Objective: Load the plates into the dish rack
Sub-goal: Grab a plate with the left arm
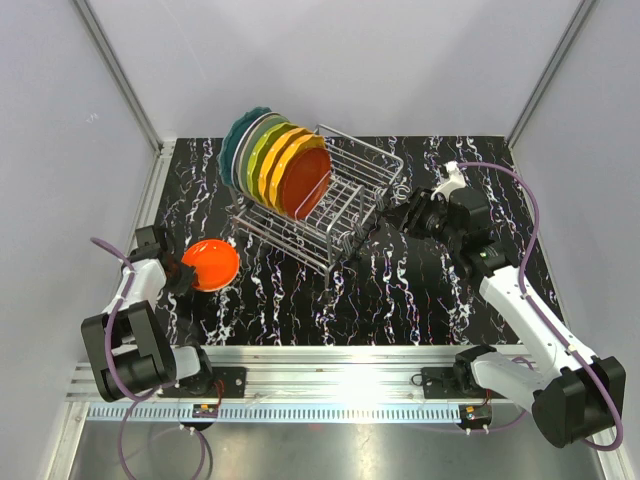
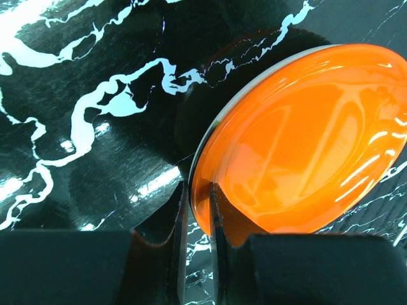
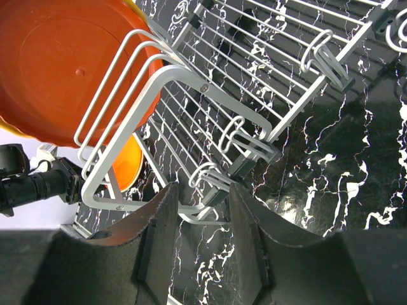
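Note:
The silver wire dish rack (image 1: 345, 205) stands mid-table. Several plates stand upright in its left end, from teal (image 1: 238, 140) through yellow-green to red-orange (image 1: 305, 183). My left gripper (image 1: 184, 272) is shut on the rim of a glossy orange plate (image 1: 212, 264) at the table's left, holding it tilted. In the left wrist view the fingers (image 2: 216, 210) pinch that plate's rim (image 2: 305, 140). My right gripper (image 1: 396, 216) is open at the rack's right end. In its wrist view (image 3: 202, 190) the rack's corner wires (image 3: 213, 178) lie just ahead of the fingertips.
The table is black marble-patterned (image 1: 400, 290) with white walls around it. The rack's right slots (image 3: 273, 70) hold nothing. The red-orange plate (image 3: 63, 70) fills the upper left of the right wrist view, with the left arm (image 3: 38, 181) beyond it.

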Motion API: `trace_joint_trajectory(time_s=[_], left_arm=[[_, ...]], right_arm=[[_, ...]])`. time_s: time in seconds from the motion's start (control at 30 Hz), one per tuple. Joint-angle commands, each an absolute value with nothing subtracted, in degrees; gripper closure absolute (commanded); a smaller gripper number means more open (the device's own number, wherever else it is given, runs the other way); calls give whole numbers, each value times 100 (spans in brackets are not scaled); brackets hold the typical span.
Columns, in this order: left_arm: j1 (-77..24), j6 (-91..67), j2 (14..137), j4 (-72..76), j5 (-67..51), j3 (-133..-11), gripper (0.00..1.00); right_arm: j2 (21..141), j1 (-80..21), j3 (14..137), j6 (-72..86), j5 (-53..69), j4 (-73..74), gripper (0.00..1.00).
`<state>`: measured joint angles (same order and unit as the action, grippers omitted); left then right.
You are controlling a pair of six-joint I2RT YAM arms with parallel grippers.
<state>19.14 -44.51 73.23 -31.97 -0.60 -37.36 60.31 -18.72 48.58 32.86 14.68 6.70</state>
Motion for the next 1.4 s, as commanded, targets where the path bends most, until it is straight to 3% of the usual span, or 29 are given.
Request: trace_joint_trajectory(time_s=[0.0, 0.27, 0.47, 0.87, 0.93, 1.03, 1.23, 1.37], left_arm=[[1925, -4201, 7234, -3673, 298, -3972, 100], [1916, -4201, 7049, -3771, 361, -3964, 99], [1925, -4192, 7128, -3744, 290, -3964, 99], [1925, -4096, 7427, -3621, 114, -4043, 71], [1925, -4052, 7453, -3638, 105, -4078, 70], [1916, -3991, 7444, -3718, 132, -4174, 74], [1916, -3885, 7392, -3850, 211, -4307, 99], [1916, -3850, 7409, -3928, 220, -4342, 100]], right_arm=[[5906, -1837, 4878, 3261, 1529, 475, 54], [5924, -1793, 4887, 3278, 1529, 501, 48], [5880, -1775, 4895, 3270, 1494, 518, 51], [5871, -1749, 4922, 3252, 1459, 571, 44], [5880, -1749, 4922, 3252, 1459, 580, 43], [5880, -1732, 4913, 3261, 1459, 571, 43], [5871, -1714, 4904, 3261, 1459, 571, 43], [5871, -1714, 4904, 3252, 1459, 563, 43]])
